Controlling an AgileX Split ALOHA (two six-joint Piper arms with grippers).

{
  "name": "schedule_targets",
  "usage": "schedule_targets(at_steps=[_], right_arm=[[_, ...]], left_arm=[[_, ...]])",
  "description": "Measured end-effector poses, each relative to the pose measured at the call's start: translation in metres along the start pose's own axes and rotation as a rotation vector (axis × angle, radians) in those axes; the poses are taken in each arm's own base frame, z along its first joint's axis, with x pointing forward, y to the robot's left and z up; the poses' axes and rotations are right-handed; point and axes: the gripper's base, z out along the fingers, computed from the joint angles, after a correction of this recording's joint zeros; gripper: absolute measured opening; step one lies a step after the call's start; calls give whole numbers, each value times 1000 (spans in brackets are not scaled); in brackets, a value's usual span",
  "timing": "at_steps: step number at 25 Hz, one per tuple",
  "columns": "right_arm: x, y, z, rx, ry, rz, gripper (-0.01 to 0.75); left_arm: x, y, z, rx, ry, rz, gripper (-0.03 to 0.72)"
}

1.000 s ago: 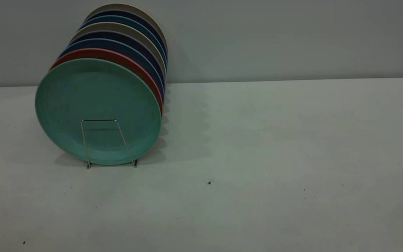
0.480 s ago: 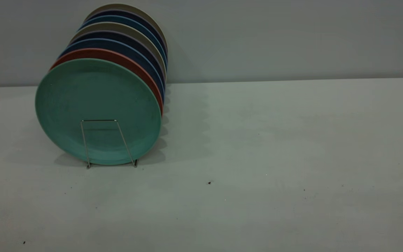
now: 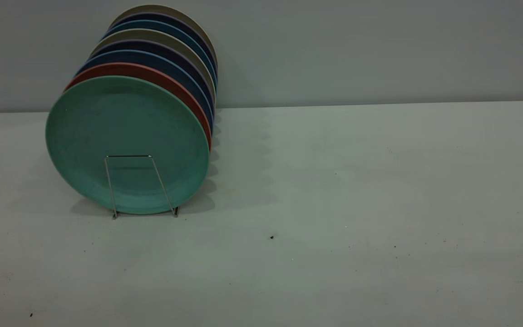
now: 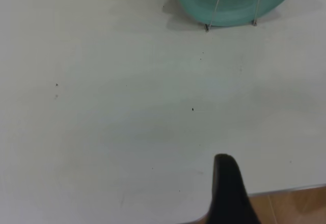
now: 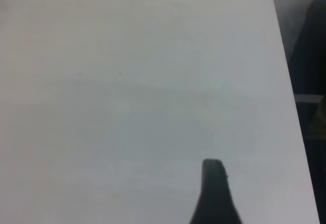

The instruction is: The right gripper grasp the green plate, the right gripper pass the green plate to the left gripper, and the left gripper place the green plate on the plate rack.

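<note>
The green plate [image 3: 125,131] stands upright at the front of the plate rack [image 3: 109,186], behind the rack's front wire loop. It leans by a salmon-pink plate [image 3: 152,75]. Its lower edge also shows in the left wrist view [image 4: 234,2], with the rack's wire [image 4: 216,7] in front of it. Neither arm appears in the exterior view. Only a black tip of my left gripper [image 4: 226,186] shows, over the table's near edge and far from the plate. Only a black tip of my right gripper [image 5: 214,186] shows, over bare table near a table edge.
Behind the green plate, several more plates [image 3: 161,50] in blue, olive-tan and teal fill the rack up to the back wall. The grey table [image 3: 357,181] spreads to the right of the rack. Brown floor [image 4: 295,206] shows past the table edge.
</note>
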Motion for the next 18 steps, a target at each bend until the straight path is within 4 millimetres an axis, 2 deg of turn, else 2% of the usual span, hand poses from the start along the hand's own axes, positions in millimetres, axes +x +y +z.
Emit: schedule_targets(at_steps=[18], right_arm=[[0,0,0,1,0,38,564]], left_arm=[[0,0,0,0,0,-1,501]])
